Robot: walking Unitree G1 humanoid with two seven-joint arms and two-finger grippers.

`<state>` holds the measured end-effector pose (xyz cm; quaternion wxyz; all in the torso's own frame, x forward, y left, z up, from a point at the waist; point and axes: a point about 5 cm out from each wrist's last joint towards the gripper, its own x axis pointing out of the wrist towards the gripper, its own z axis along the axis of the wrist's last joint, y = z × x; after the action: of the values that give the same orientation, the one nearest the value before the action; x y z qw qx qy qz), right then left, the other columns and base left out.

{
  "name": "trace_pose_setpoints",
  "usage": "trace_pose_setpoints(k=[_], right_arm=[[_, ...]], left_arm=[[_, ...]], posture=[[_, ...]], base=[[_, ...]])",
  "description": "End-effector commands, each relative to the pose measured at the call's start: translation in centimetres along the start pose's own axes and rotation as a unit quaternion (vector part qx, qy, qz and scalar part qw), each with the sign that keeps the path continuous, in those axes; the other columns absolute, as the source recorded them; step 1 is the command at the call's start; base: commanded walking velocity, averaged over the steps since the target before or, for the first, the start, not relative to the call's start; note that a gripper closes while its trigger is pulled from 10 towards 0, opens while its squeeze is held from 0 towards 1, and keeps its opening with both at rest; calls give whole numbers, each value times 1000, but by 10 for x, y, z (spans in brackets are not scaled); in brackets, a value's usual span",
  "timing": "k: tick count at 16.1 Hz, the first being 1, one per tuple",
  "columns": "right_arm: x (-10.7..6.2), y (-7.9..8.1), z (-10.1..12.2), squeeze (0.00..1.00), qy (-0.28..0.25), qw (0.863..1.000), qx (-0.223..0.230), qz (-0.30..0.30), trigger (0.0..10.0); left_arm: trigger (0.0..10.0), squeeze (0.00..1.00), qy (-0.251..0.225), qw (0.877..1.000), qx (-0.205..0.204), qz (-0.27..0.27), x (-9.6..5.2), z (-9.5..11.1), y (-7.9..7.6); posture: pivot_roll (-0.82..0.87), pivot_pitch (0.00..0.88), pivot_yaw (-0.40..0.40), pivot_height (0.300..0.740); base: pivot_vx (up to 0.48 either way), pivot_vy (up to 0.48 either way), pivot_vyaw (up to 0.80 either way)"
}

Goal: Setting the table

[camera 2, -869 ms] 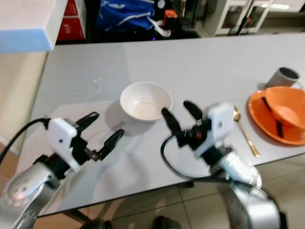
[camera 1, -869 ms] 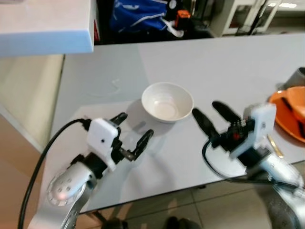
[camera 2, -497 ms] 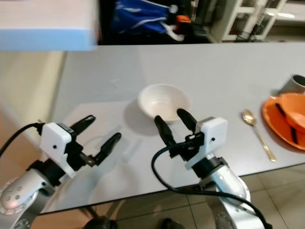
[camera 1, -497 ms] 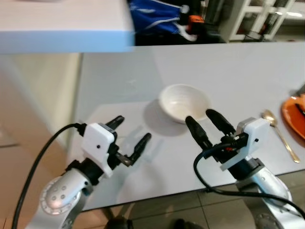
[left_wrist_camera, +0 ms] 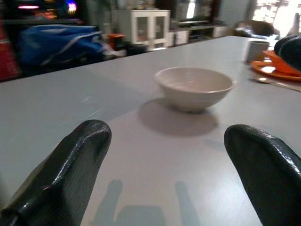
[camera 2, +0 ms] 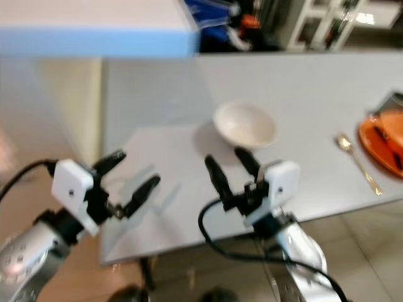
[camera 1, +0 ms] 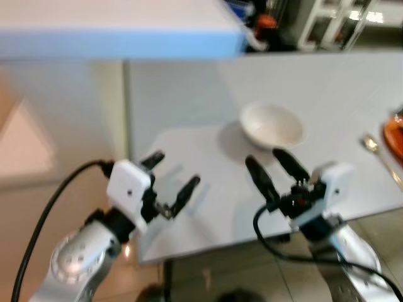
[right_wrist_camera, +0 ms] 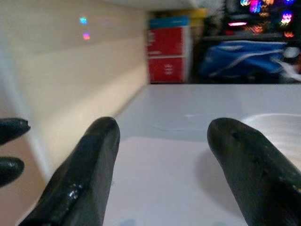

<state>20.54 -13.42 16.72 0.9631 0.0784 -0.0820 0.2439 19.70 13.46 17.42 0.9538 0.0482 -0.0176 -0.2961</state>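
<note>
**Bowl sits near the right gripper**

Bowl (camera 1: 272,125) sits white and upright, back from the table's (camera 1: 189,207) near edge. Right gripper (camera 1: 275,177) hovers closest, just short of it; left gripper (camera 1: 171,178) is off toward the left corner. Both spread wide, holding nothing.

Blurred and cropped regions

We see both eye views motion-blurred; the orange plate (camera 2: 384,141) is cut by the frame edge, its dark contents unreadable. The white bowl (right_wrist_camera: 277,134) is cropped in the right wrist view, and the items behind the tabletop (camera 1: 327,88) stay indistinct.
</note>
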Motion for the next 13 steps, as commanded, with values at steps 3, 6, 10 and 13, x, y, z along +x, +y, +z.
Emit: trace_pose_setpoints(k=[3, 6, 10, 13], right_arm=[[2, -8, 1, 0, 0, 1000, -9, -26, 10000], [10, -12, 0, 0, 10, 999, -4, -44, 10000], [17, -12, -3, 0, 19, 999, 4, -48, 10000], [22, -9, -2, 0, 16, 999, 8, -42, 10000]], left_arm=[[10000, 0, 7, 1000, 14, 21, 5, -1, 5], [10000, 0, 13, 997, 23, 67, 15, -4, 20], [10000, 0, 8, 996, 33, 79, 18, -1, 26], [10000, 0, 4, 995, 42, 92, 24, 0, 31]], posture=[[78, 98, -47, 740], [73, 96, -48, 740], [74, 93, -52, 740], [75, 96, -50, 740]], base=[[-320, 0, 0], [0, 0, 0], [0, 360, 0], [0, 480, 0]])
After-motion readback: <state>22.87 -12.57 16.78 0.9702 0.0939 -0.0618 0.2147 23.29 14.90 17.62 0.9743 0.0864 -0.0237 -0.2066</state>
